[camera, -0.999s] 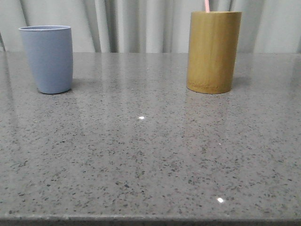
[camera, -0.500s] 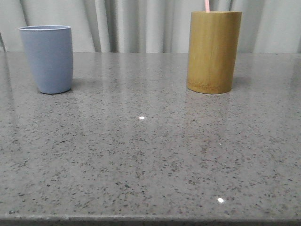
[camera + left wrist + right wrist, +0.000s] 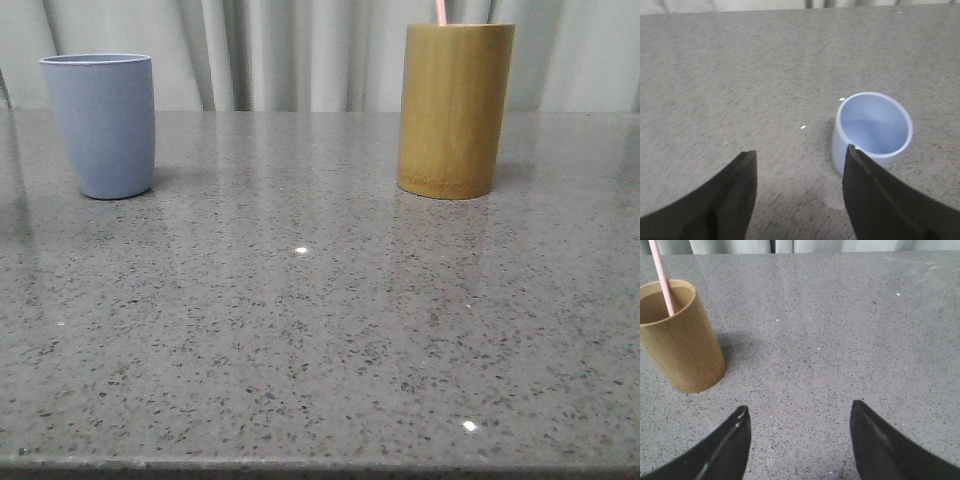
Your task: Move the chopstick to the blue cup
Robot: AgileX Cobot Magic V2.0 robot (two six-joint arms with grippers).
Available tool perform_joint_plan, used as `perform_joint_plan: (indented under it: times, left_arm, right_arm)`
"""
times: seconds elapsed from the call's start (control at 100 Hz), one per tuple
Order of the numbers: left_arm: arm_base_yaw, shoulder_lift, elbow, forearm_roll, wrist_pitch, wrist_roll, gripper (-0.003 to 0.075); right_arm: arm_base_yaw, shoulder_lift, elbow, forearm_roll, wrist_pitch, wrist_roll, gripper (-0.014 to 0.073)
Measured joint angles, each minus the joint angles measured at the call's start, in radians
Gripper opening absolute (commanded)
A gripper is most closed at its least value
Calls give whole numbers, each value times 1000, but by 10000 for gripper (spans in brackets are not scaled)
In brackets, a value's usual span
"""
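Chopstick (image 3: 662,277): pale pink, standing inside the bamboo holder (image 3: 455,110), long axis near upright, leaning against the holder's inner wall with its upper end rising past the rim. No writing is legible on the holder. Blue cup (image 3: 101,125): upright, mouth open, well apart from the holder on the speckled grey table (image 3: 300,330); pale curtain (image 3: 290,55) behind both. Left gripper (image 3: 799,192): fingers spread apart, holding nothing, just beside the blue cup. Right gripper (image 3: 799,440): fingers spread apart, holding nothing, near the holder.
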Motion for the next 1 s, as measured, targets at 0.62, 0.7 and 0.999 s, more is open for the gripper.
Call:
perform_joint_plan:
  times: [0.62, 0.7, 0.999]
  left_arm:
    - [-103, 486, -363, -4, 246, 6, 379]
    - [-103, 517, -365, -2, 250, 6, 379]
    - [-103, 595, -367, 2, 251, -8, 356]
  right_arm:
    - [0, 8, -2, 0, -8, 0, 447]
    - [0, 8, -2, 0, -8, 0, 447]
    - [0, 8, -2, 0, -8, 0, 447]
